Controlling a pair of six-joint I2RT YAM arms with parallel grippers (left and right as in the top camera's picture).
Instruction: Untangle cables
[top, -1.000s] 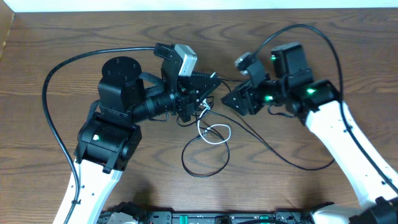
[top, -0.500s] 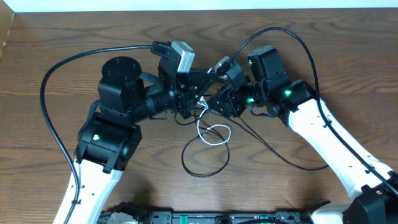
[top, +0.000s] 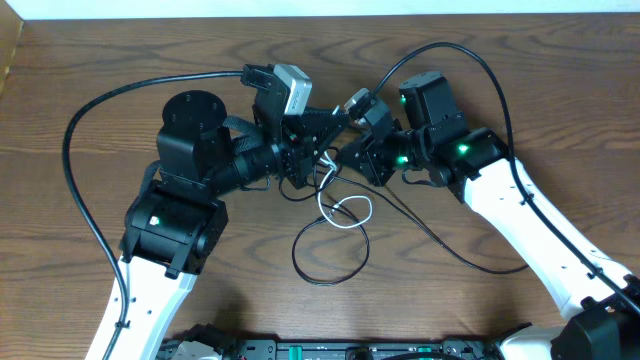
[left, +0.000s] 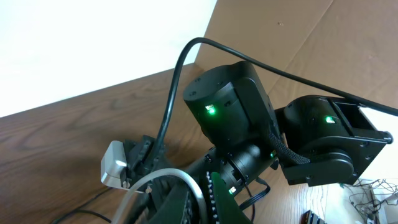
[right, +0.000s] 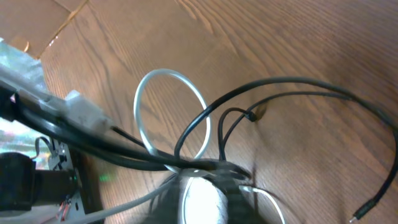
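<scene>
1. My left gripper (left: 200, 200) has its jaws together. It seems to pinch a strand of the cables (top: 320, 183), but the fingers are mostly hidden, so I am not sure which strand.
2. My right gripper (top: 352, 158) stands just beside the left one, tip toward tip. Its jaws are a little apart, but in its wrist view the cords cross right before the lens and everything near is blurred.
3. The knot of the cables lies between the two grippers, a little on my side of them.
4. From the knot the white cable (top: 346, 212) makes a small loop toward me, and a black loop (top: 330, 270) lies on the table (top: 470, 320) nearer to me.
5. One long black strand (top: 455, 258) runs from the knot out to my right and passes under the right arm (top: 520, 215). The right arm is nearer to it, so I judge the coming pull should go rightward along this strand, away from the left gripper.
</scene>
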